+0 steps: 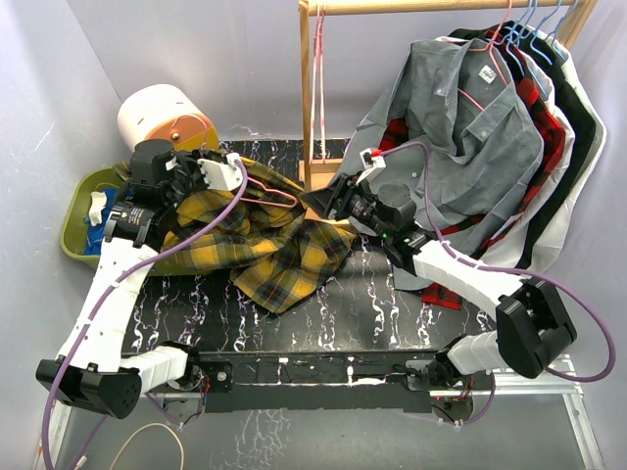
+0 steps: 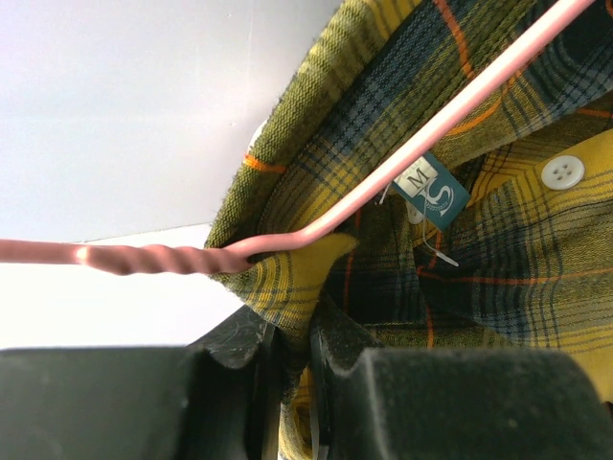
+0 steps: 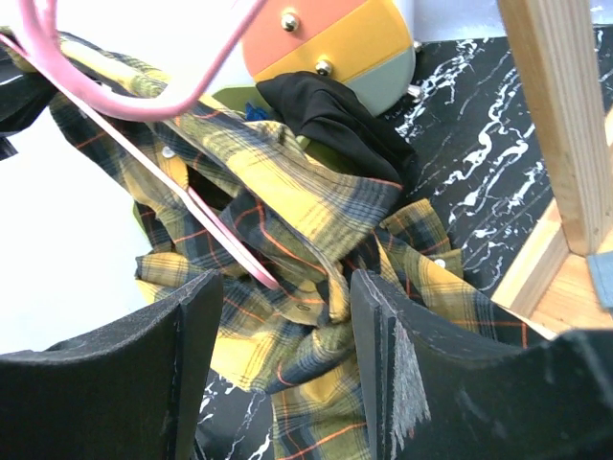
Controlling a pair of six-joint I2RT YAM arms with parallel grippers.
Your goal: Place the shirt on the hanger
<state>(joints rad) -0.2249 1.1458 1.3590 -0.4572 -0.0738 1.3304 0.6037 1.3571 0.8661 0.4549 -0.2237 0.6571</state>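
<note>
The yellow, black and dark-green plaid shirt (image 1: pixel 269 245) lies bunched on the black marbled table, left of centre. My left gripper (image 1: pixel 240 176) holds its upper edge. In the left wrist view that gripper (image 2: pixel 295 335) is shut on a fold of the shirt (image 2: pixel 498 249) at the collar. The pink hanger (image 2: pixel 144 257) runs through the collar, one arm slanting up to the right. My right gripper (image 1: pixel 321 206) is at the shirt's right edge. In the right wrist view its jaws (image 3: pixel 287 335) stand apart over bunched shirt fabric (image 3: pixel 316 220), with the hanger (image 3: pixel 230 240) to their left.
A wooden rack (image 1: pixel 312 98) stands at the back, its post (image 3: pixel 560 125) close to my right gripper. A grey shirt (image 1: pixel 460 127) and a red-and-black plaid shirt (image 1: pixel 537 117) hang at the right. A green bin (image 1: pixel 78 220) and a white-and-orange round container (image 1: pixel 162 117) sit at the far left.
</note>
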